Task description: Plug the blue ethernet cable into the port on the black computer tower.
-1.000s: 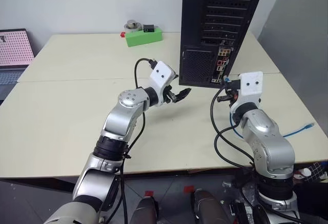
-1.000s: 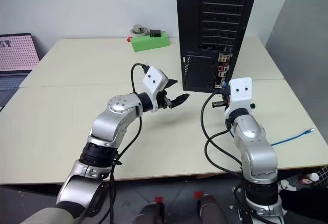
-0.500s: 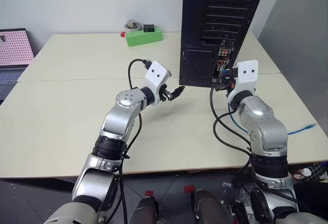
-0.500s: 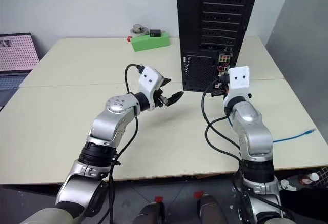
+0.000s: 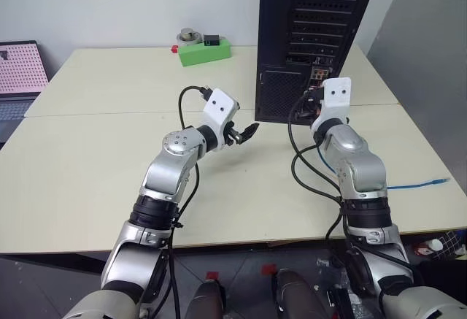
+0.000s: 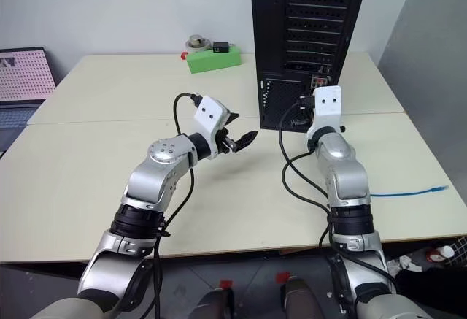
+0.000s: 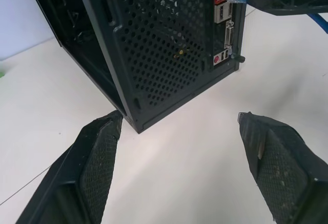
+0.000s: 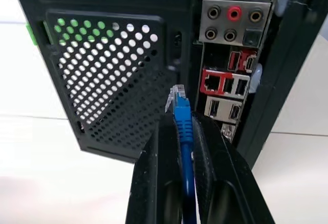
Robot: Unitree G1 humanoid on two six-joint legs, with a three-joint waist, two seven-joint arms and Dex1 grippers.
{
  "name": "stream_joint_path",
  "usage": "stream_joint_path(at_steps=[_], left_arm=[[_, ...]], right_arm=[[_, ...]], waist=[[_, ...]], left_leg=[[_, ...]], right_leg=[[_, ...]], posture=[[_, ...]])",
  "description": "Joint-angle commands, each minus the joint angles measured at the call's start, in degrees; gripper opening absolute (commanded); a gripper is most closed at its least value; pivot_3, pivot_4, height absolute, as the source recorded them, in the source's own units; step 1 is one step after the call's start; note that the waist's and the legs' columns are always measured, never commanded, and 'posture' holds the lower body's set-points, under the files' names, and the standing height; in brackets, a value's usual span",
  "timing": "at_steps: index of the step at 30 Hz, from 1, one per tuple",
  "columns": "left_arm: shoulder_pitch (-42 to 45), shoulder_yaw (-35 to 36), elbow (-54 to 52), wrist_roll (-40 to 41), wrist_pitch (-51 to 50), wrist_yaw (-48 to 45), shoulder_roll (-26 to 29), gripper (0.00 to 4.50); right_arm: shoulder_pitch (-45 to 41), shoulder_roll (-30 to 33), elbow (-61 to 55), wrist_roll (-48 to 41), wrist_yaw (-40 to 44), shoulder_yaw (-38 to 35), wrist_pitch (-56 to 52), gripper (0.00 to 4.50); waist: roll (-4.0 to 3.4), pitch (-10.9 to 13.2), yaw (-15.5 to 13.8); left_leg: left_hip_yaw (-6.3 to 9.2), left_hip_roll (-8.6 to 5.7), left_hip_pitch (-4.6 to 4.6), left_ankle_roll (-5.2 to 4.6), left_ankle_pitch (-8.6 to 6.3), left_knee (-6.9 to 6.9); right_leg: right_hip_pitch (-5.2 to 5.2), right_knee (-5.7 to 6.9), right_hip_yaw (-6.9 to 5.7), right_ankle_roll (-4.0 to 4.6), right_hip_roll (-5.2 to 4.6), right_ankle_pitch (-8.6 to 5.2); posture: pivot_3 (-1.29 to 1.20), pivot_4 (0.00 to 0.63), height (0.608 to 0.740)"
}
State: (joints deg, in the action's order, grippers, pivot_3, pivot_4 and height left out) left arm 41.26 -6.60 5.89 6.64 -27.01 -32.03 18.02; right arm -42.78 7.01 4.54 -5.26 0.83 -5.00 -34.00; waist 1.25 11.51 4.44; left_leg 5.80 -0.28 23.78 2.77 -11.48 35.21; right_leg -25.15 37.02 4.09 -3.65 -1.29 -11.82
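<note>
The black computer tower [image 5: 314, 34] stands upright at the table's far side, its rear face toward me. My right gripper [image 8: 182, 119] is shut on the blue ethernet cable [image 8: 184, 131]. The cable's clear plug sticks out past the fingertips, level, close in front of the rear panel. The plug sits just beside the red-framed port [image 8: 211, 83], apart from it. The rest of the cable trails right across the table [image 5: 416, 184]. My left gripper [image 5: 248, 131] hangs open and empty above the table, left of the tower's lower mesh [image 7: 169, 44].
A green box [image 5: 204, 50] with small items on top sits at the table's far side, left of the tower. An open laptop with a pink dotted screen stands at the left edge. Black arm cables [image 5: 306, 173] loop beside my right arm.
My right arm has stretched forward, carrying the plug from over the table up close to the tower's connector cluster. The left gripper has drifted slightly left and stays open.
</note>
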Motion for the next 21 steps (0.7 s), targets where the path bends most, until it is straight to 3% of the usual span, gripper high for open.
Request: stream_joint_path(at_steps=[1, 21], left_arm=[[1.7, 0.8, -1.1, 0.0, 1.3, -0.1, 0.5, 3.84], [2.1, 0.3, -2.8, 1.2, 0.4, -3.7, 0.5, 3.84]], right_arm=[[-2.9, -0.1, 1.4, 0.2, -1.8, -1.5, 2.6, 0.0], [-5.4, -0.3, 6.1, -0.6, -3.5, -2.6, 5.4, 0.0]], waist=[[0.0, 0.0, 0.0], [0.0, 0.0, 0.2]], left_leg=[[0.0, 0.0, 0.0, 0.0, 0.0, 0.0], [0.0, 0.0, -0.01, 0.0, 0.0, 0.0]], right_leg=[[0.0, 0.01, 0.0, 0.0, 0.0, 0.0], [0.0, 0.02, 0.0, 0.22, 0.0, 0.14]], posture=[[0.0, 0.15, 0.74], [0.0, 0.15, 0.74]])
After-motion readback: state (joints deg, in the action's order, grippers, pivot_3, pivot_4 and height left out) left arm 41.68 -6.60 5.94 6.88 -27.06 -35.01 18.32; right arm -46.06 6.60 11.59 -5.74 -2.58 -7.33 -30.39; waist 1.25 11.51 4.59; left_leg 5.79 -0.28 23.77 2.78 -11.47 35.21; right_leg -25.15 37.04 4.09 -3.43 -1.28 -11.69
